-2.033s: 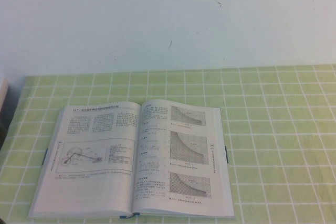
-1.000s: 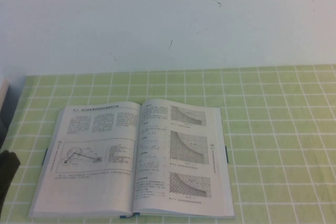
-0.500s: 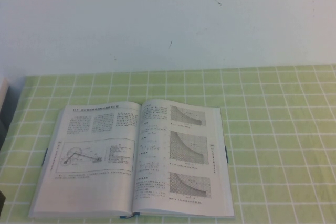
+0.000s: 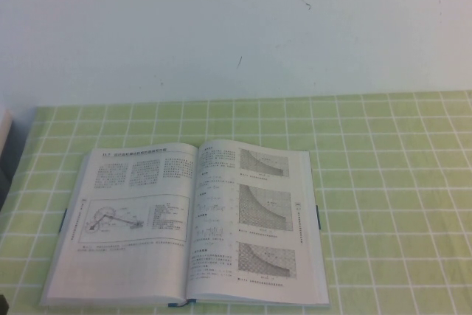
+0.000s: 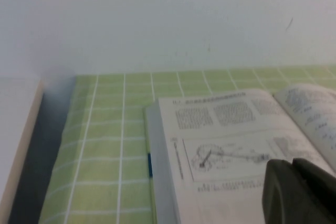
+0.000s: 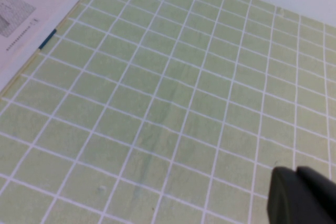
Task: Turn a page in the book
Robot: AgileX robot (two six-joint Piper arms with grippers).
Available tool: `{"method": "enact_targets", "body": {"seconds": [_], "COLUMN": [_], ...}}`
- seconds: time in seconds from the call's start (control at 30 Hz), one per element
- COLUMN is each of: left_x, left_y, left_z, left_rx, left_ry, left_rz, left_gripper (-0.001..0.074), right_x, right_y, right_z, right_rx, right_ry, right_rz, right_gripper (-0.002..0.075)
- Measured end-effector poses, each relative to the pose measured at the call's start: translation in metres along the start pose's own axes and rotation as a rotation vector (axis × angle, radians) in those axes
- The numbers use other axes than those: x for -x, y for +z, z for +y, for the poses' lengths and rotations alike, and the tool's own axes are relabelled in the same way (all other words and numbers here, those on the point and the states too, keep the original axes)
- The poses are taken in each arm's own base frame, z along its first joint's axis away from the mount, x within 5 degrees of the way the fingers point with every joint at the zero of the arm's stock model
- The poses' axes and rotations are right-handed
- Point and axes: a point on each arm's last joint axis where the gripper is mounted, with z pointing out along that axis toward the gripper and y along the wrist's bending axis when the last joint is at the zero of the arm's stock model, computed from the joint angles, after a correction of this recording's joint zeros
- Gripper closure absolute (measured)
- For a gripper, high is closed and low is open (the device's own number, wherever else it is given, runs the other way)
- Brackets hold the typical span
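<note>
The book (image 4: 188,223) lies open and flat on the green-checked tabletop (image 4: 391,182), toward the robot's left of centre, with nothing touching it. The page (image 4: 129,215) named in the task, judging by the circular mechanism drawing now facing up, rests on the left-hand stack, opposite the leaf with three grey shaded graphs (image 4: 254,215). That suggests the turn is done — though whether another leaf is meant to follow cannot be read from the scene.

The left pincer (image 5: 299,192) shows only as a dark shape at the edge of its wrist view, hovering above the near part of the left-hand page; it is closed. The right pincer (image 6: 302,195) hangs over bare checked cloth well apart from the book, whose corner (image 6: 31,3) just enters that view — it is closed too. Only a dark bit of the left arm appears in the high view, at the bottom left corner.

There are no containers on the tabletop. A pale board or ledge (image 5: 18,140) stands beyond the cloth's left edge.
</note>
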Motion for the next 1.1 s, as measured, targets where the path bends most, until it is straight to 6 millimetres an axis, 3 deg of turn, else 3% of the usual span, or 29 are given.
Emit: {"method": "enact_targets", "body": {"seconds": [0.17, 1.1], "left_x": [-0.012, -0.013], "left_y": [-0.001, -0.001], "left_z": [0.0, 0.002], "left_rx": [0.002, 0.029], "left_ry": [0.011, -0.057], "left_rz": [0.138, 0.154], "left_gripper": [0.0738, 0.0738], "right_x": [0.0, 0.0], "right_y": [0.0, 0.0], "right_z": [0.0, 0.0], "right_rx": [0.0, 0.0], "right_ry": [0.0, 0.0], "right_rz": [0.0, 0.0], "right_gripper": [0.0727, 0.0727]}}
